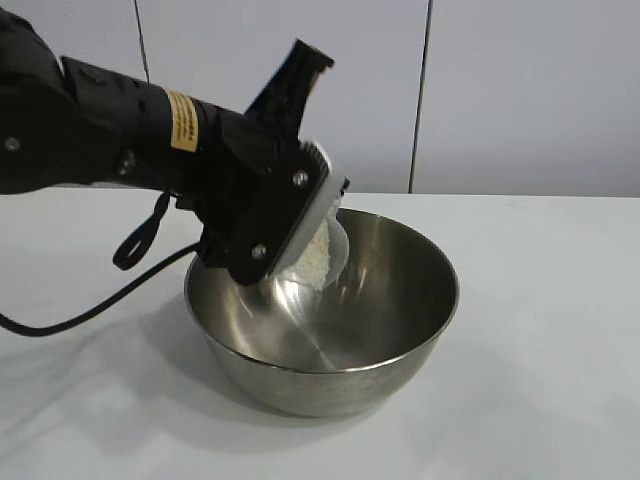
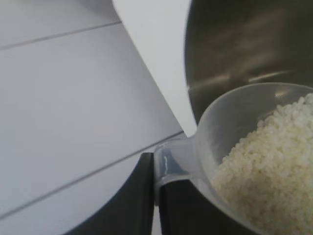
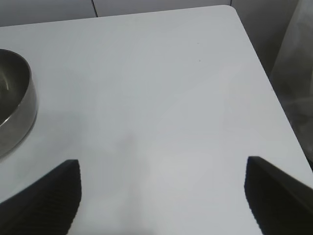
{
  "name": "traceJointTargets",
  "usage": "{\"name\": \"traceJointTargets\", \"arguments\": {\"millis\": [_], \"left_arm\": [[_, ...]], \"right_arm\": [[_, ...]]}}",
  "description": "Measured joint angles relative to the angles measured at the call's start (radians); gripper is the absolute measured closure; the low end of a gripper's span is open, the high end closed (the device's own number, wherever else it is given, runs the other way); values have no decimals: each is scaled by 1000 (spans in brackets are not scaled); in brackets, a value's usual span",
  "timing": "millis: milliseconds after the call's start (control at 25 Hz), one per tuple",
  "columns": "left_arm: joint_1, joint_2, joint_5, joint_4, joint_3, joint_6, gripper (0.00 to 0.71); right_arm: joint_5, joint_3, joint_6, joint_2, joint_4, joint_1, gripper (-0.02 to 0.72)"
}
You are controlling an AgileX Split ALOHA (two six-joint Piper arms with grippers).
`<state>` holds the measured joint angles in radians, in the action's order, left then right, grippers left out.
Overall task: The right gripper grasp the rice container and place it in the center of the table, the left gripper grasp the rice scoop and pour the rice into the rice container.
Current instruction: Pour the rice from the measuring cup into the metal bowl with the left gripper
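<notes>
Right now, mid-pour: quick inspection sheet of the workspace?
Surface: white table, bare around the bowl.
Job's things: steel rice container upright on the table; clear rice scoop tilted over the container's rim, rice inside it.
Clutter: nothing seen.
Grippers: left claw shut on the scoop's handle, above the container's left rim; right claw open, holding nothing, over bare table beside the container.
Cables: black cable looping from the left arm onto the table.
Surroundings: pale panelled wall behind the table.
</notes>
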<state>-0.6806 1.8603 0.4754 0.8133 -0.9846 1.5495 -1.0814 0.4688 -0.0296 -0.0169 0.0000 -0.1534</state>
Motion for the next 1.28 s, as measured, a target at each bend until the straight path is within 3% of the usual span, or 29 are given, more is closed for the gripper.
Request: {"name": "traceJointTargets", "arguments": {"millis": [200, 760, 1000, 1280], "left_arm": [[0, 0, 8, 116, -67, 1, 702], [0, 0, 18, 128, -76, -3, 702], [0, 0, -2, 130, -76, 224, 702], [0, 0, -12, 130, -76, 270, 702]], "right_arm": [[0, 0, 0, 0, 0, 0, 83], [0, 0, 0, 0, 0, 0, 83], [0, 0, 0, 0, 0, 0, 83], [0, 0, 0, 0, 0, 0, 83]]}}
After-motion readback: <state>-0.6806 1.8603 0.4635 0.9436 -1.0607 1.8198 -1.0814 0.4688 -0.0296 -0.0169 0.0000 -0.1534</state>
